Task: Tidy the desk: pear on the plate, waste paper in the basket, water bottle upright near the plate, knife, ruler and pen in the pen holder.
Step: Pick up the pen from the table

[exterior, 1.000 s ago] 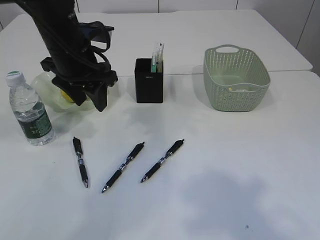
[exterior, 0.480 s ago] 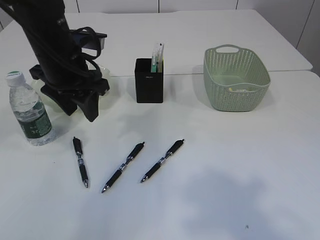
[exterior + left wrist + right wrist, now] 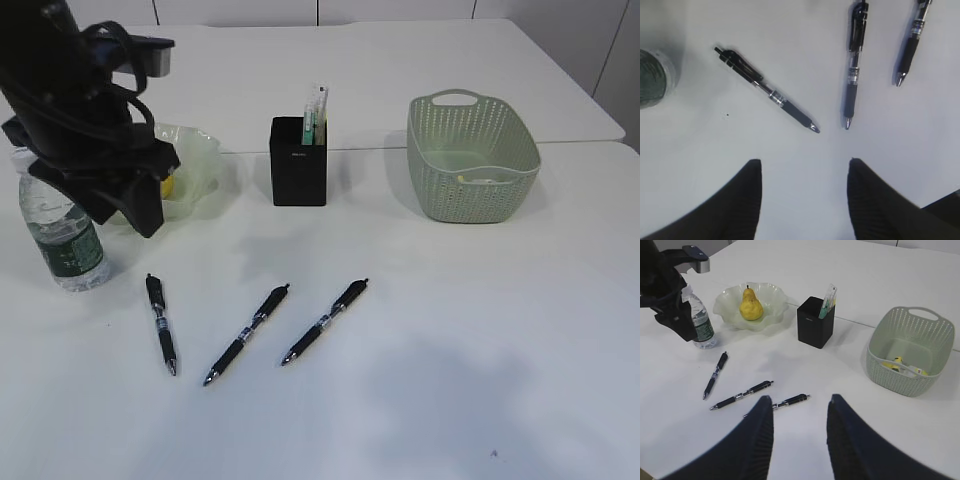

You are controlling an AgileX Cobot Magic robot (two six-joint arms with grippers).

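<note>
Desk (image 3: 450,380) broad, white, mostly bare; basket (image 3: 472,160) at far right, crumpled paper already inside, so that job looks done; plate (image 3: 751,305) at far left cradling the pear (image 3: 750,305), upright, stem up; water bottle (image 3: 699,320) standing just beside the plate, likely its final spot; pen holder (image 3: 298,160) centre-back with green and pale items poking out; three black pens, e.g. nearest-left pen (image 3: 161,322), lie loose in front, apparently the remaining work. Left gripper (image 3: 802,200) hangs above those pens, jaws moderately wide, empty; right gripper (image 3: 797,440) parted, empty, well clear of everything.
</note>
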